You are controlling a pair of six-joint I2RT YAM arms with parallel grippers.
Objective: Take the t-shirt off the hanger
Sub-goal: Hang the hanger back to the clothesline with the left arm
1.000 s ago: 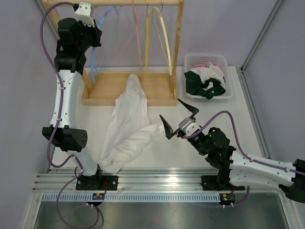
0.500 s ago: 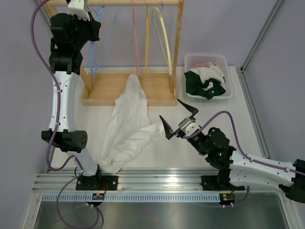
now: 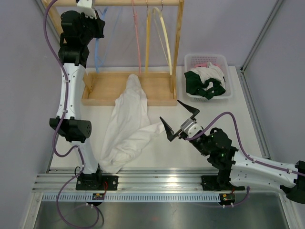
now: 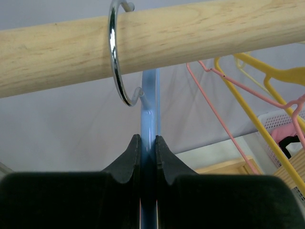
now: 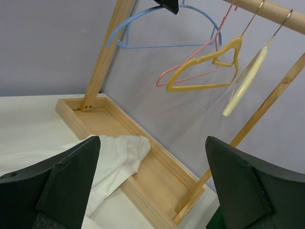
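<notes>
The left gripper (image 4: 147, 143) was up at the wooden rail (image 4: 200, 36) in the upper left of the top view, its jaws clamped tight on the flat neck of the blue hanger (image 4: 148, 93), just below the metal hook (image 4: 114, 57) that looped over the rail. The hanger was bare. The white t-shirt (image 3: 128, 119) lay off it on the table (image 3: 190, 90): its top end was bunched on the wooden base (image 3: 107, 88) of the rack at the upper middle of the top view, and the rest spread down and to the left, reaching the near edge at the lower left. The right gripper (image 3: 169, 109) was held high over the table at the centre of that view, jaws spread wide and holding nothing, one finger just beside the shirt's right edge. In the right wrist view a pink hanger (image 5: 190, 71), a yellow hanger (image 5: 209, 62) and a cream hanger (image 5: 245, 81) hung from the rail to the right of the blue one. A white basket (image 3: 190, 59) of dark green and white clothes stood at the upper right of the top view
</notes>
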